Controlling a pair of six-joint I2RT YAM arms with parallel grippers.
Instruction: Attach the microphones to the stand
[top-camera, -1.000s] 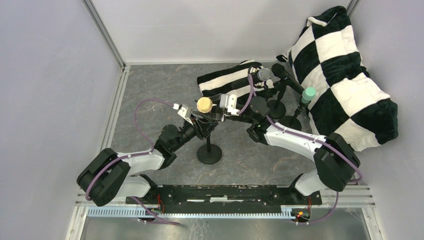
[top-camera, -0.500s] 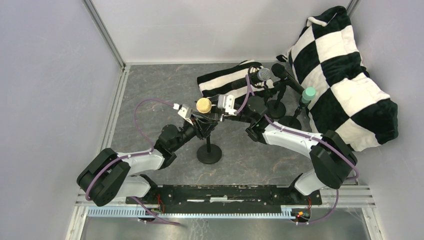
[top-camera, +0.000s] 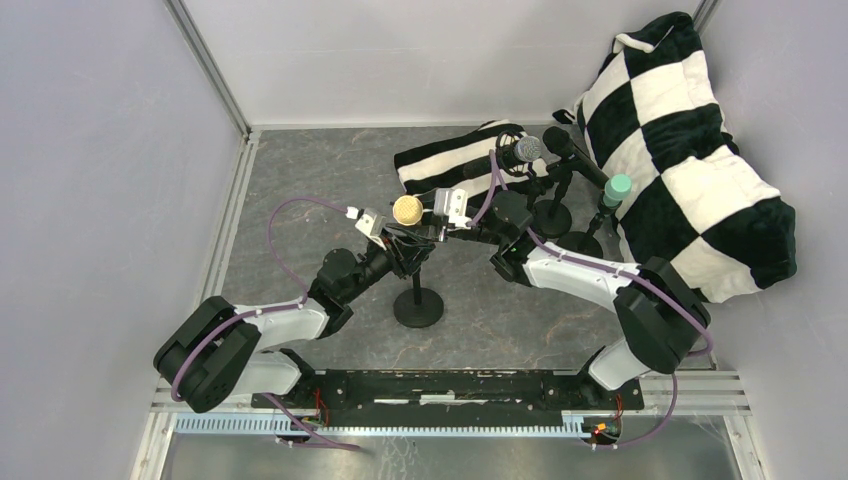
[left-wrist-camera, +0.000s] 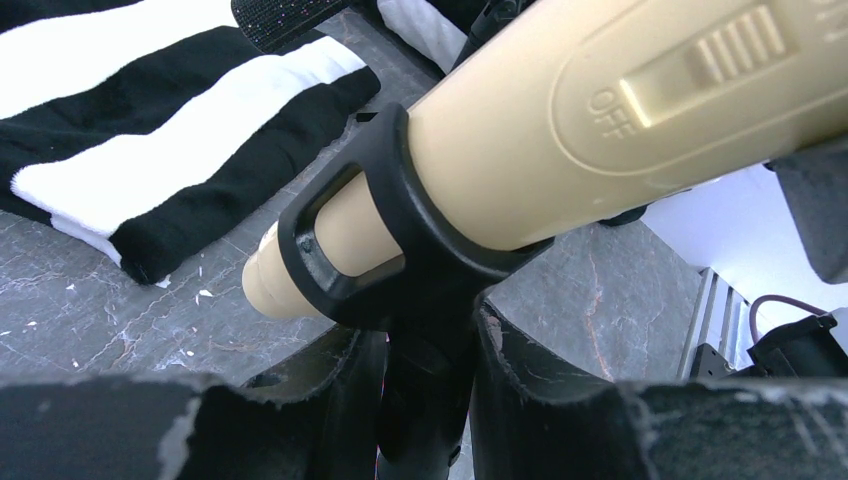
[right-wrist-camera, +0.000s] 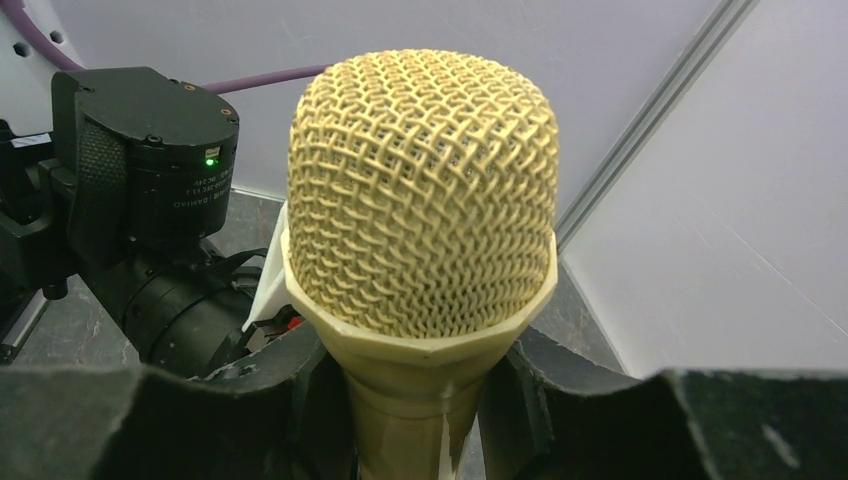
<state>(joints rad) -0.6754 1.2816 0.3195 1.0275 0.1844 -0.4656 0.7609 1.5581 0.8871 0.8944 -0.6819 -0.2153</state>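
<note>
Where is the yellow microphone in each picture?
Top external: the cream-yellow microphone is mid-picture, above the stand and its round base.
Left wrist: the cream-yellow microphone crosses from the upper right, through the stand's black clip.
Right wrist: the cream-yellow microphone fills the centre, mesh head up.
Shared landmark: the grey marbled table.

The top camera looks down from above and behind the arm bases, taking in the whole table. The left wrist camera sits very close under the cream-yellow microphone in the stand clip, facing the table's right side. The right wrist camera faces that microphone's mesh head, equally near. All three views share that microphone.
</note>
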